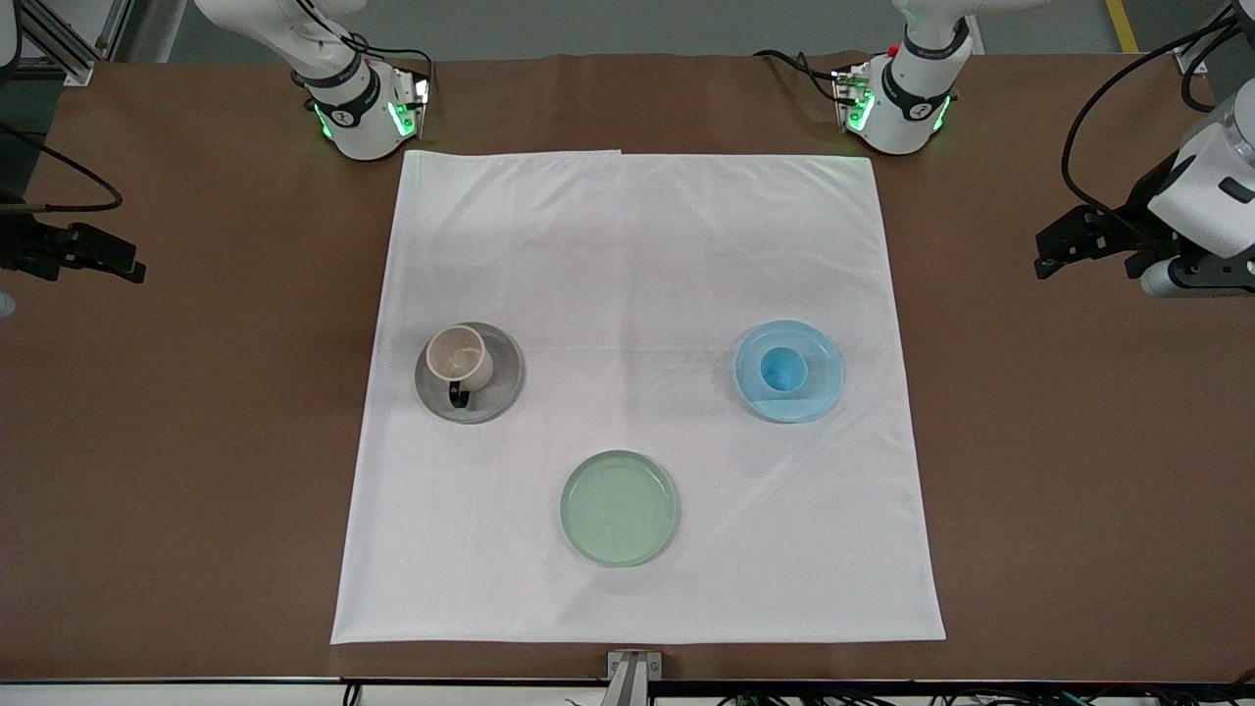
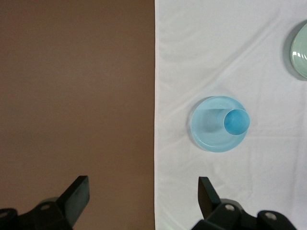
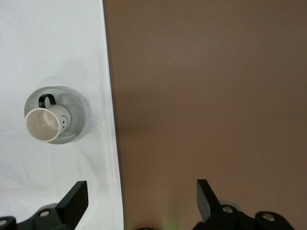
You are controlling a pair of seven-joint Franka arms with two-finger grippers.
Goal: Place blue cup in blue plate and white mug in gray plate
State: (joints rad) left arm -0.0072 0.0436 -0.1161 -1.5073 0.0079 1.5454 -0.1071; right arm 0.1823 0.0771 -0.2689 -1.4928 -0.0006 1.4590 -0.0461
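Note:
The small blue cup (image 1: 783, 369) stands upright in the blue plate (image 1: 822, 394), toward the left arm's end of the white cloth. The cream-white mug (image 1: 459, 359) stands upright on the gray plate (image 1: 502, 388), toward the right arm's end, its black handle pointing at the front camera. My left gripper (image 2: 142, 184) hangs open and empty over the cloth's edge and bare table, apart from the blue cup (image 2: 236, 121) and blue plate (image 2: 206, 130). My right gripper (image 3: 141, 184) hangs open and empty over the cloth's edge at its own end, apart from the mug (image 3: 44, 124) and gray plate (image 3: 77, 120).
A pale green plate (image 1: 620, 508) lies empty on the white cloth (image 1: 637, 255), nearer the front camera than the other two plates. Brown tabletop (image 1: 1079, 490) surrounds the cloth. Both arms' bases stand along the table's edge farthest from the front camera.

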